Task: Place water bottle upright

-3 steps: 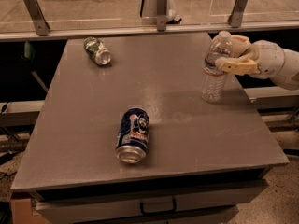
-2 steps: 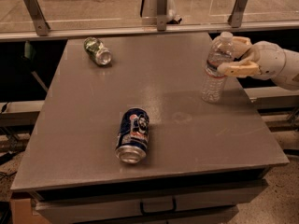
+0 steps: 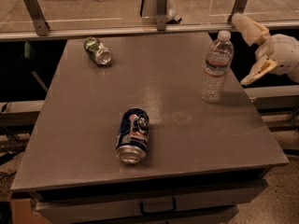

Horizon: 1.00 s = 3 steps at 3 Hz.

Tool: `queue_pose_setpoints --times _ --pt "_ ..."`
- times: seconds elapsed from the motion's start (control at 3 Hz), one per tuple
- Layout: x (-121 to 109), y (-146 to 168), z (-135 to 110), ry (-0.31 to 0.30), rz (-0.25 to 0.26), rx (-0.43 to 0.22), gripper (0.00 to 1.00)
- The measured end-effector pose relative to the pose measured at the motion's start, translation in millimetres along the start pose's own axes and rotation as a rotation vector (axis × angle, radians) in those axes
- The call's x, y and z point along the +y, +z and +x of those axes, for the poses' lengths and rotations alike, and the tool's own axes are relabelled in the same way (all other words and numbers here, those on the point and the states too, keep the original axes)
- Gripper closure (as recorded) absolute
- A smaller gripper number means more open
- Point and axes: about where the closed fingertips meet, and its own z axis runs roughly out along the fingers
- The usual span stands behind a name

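- The water bottle (image 3: 216, 66) stands upright on its base on the counter (image 3: 187, 139). It is on the right side towards the far edge, with its white cap on top and its striped label facing the camera.
- The gripper (image 3: 243, 50) hovers just to the right of the bottle, off the counter's right edge. Its two pale fingers (image 3: 251, 28) are spread wide, one high near the cap and one lower beside the bottle's middle. They hold nothing, and a thin gap appears to separate them from the plastic.
- A dark blue drink can (image 3: 132, 135) lies on its side near the middle of the counter, towards the near edge. A green drink can (image 3: 97, 51) lies on its side at the far left. Both are well apart from the bottle.
- Judging by how things lie, the placing itself looks done: the bottle rests on the counter with no support from the gripper. The step in hand seems to be getting clear of it.
- The next move calls for drawing the gripper straight out to the right with the fingers kept spread, so that neither brushes the cap or the shoulder.
- The bottle is light, tall and narrow at the base, so a small knock could tip it.
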Motion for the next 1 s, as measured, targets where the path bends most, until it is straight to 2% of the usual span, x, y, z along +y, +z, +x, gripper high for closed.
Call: queue_pose_setpoints --times 0.33,0.67,1.0 --pt "-17.7 -27.3 -56.8 -0.083 0.119 0.128 0.0" --pt "-26.2 -36.6 -125.5 -0.181 0.239 0.237 0.0" --pt "-27.7 -28.9 -135.1 -0.195 0.241 0.24 0.0"
